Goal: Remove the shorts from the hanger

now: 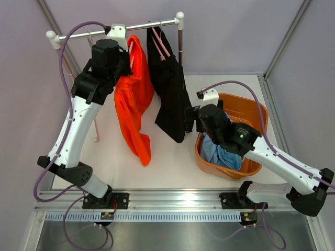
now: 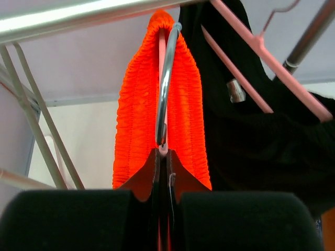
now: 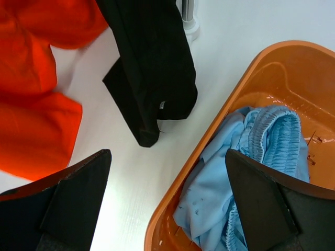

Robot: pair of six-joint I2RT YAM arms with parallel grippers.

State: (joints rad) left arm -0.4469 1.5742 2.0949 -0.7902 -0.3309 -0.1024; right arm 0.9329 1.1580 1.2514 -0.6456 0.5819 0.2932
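The orange shorts point(image 1: 133, 99) hang from a pink hanger that is off the rail point(image 1: 141, 25), their legs trailing down to the table. In the left wrist view their ruched waistband point(image 2: 137, 104) drapes over the hanger's pink arm. My left gripper point(image 1: 123, 58) point(image 2: 163, 157) is shut on the hanger's pink neck, just under the hook. The black shorts point(image 1: 170, 94) point(image 2: 251, 136) hang to the right on another pink hanger point(image 2: 261, 57). The light blue shorts point(image 1: 220, 151) point(image 3: 246, 172) lie in the orange basket. My right gripper point(image 1: 193, 119) point(image 3: 167, 172) is open and empty over the basket's left rim.
The orange basket point(image 1: 251, 112) point(image 3: 272, 68) stands at the right of the white table. The rack's upright posts point(image 1: 180, 42) point(image 2: 31, 120) stand at the back. Purple cables loop over both arms.
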